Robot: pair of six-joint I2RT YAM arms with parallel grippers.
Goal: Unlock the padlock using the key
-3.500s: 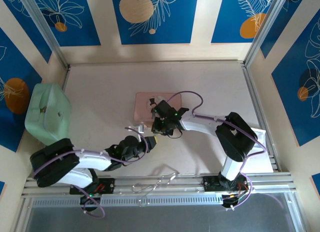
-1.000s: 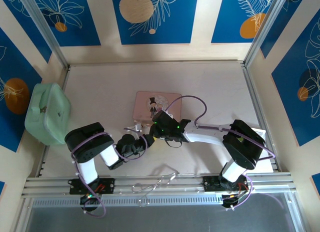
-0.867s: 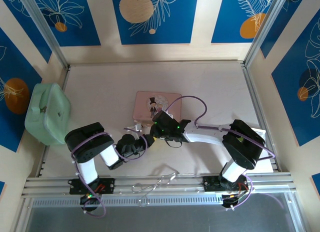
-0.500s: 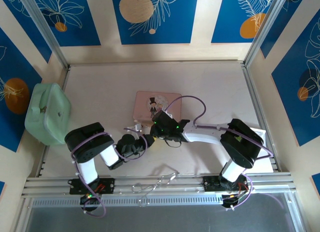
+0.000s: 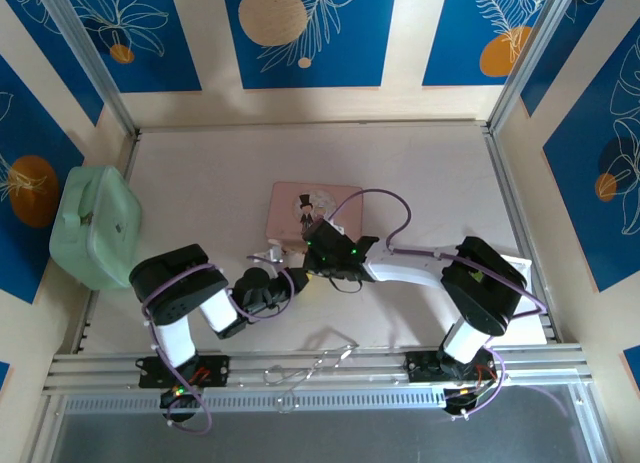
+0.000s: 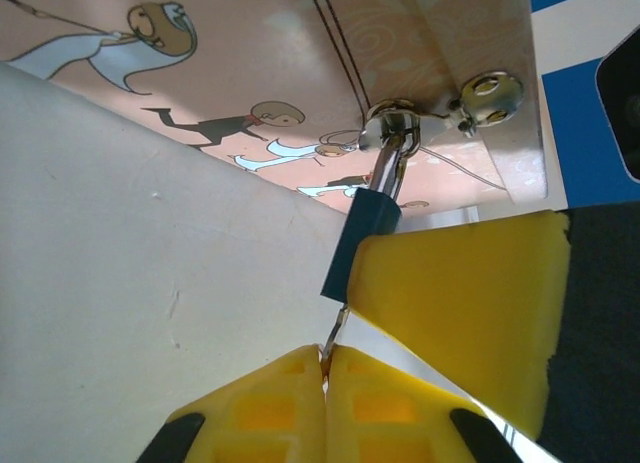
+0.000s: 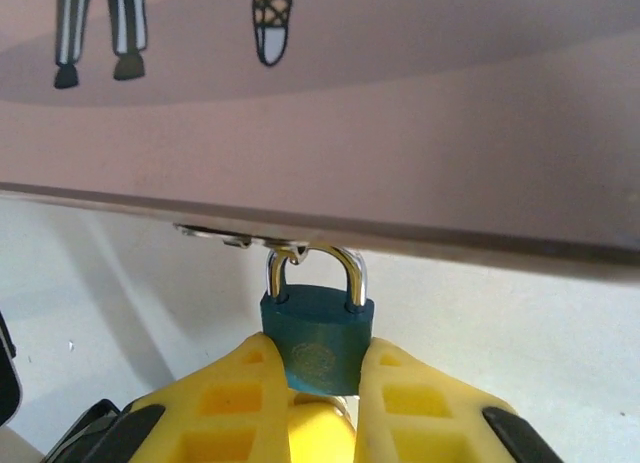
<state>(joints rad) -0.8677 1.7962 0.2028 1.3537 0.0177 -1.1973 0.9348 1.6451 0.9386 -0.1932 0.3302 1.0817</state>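
The padlock [image 7: 317, 338] is a tiny dark teal block whose silver shackle [image 7: 312, 268] hooks through the hasp at the pink tin's [image 7: 400, 133] front edge. My right gripper [image 7: 318, 383] is shut on the padlock's body, a yellow finger on each side. In the left wrist view the padlock [image 6: 360, 243] hangs from the hasp [image 6: 392, 133]. The key's thin silver blade [image 6: 335, 331] runs up into the padlock's underside. My left gripper [image 6: 326, 355] is shut on the key. From above, both grippers meet just before the tin [image 5: 313, 211], left gripper [image 5: 288, 281], right gripper [image 5: 308, 267].
A mint-green case [image 5: 95, 226] stands against the left wall. A bent wire piece [image 5: 312, 363] lies by the near rail between the arm bases. White paper [image 5: 528, 308] sits at the right edge. Open tabletop lies behind the tin.
Since 3.5 s ago the left arm has folded in and the right gripper has turned a little at the tin's front edge. Over the last second nothing has visibly moved.
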